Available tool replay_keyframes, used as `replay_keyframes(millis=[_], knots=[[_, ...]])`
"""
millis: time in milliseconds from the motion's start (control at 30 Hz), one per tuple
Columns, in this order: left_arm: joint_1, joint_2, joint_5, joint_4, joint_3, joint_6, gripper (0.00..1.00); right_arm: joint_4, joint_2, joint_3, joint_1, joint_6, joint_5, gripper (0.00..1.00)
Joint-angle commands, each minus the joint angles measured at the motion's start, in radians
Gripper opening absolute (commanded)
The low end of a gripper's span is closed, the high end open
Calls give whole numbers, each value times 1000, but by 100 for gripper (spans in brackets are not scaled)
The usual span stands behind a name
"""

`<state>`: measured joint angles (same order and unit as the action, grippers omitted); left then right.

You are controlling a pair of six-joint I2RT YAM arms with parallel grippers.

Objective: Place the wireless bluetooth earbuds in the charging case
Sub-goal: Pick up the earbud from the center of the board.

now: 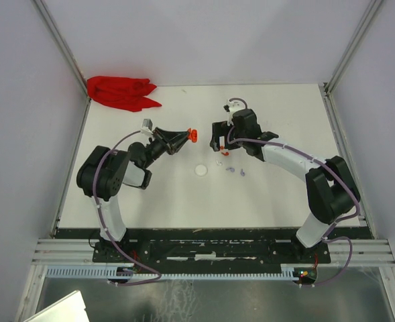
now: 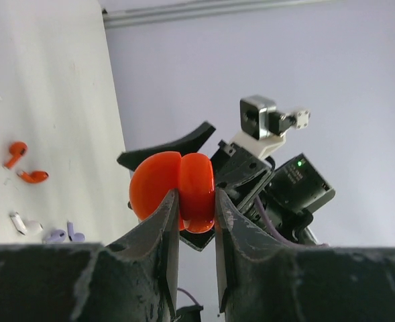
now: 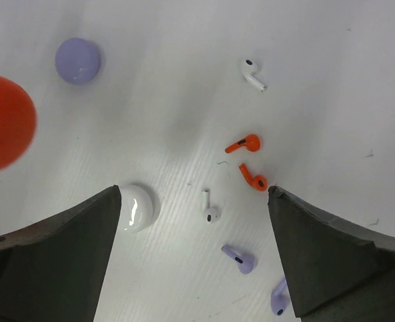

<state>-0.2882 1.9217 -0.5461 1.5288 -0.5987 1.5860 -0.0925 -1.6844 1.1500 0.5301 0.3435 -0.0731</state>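
Note:
My left gripper (image 1: 184,138) is shut on an orange round charging case (image 2: 184,188), held up above the table with its two halves apart. It also shows in the top view (image 1: 192,136) and at the left edge of the right wrist view (image 3: 6,121). My right gripper (image 3: 194,194) is open and empty above the loose earbuds on the table. Below it lie two red earbuds (image 3: 244,143) (image 3: 254,178), a white earbud (image 3: 209,206) between the jaws, another white one (image 3: 253,74), and two purple ones (image 3: 239,258) (image 3: 279,298).
A white round disc (image 3: 135,206) lies by the right gripper's left finger and shows in the top view (image 1: 201,170). A purple disc (image 3: 78,60) lies farther off. A red cloth (image 1: 120,92) is bunched at the table's far left corner.

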Motion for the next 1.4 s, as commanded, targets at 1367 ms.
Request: replay_keyframes(millis=[1367], knots=[[132,-76,-51,178,96,25,3,-315,-410,406,-10,143,46,85]])
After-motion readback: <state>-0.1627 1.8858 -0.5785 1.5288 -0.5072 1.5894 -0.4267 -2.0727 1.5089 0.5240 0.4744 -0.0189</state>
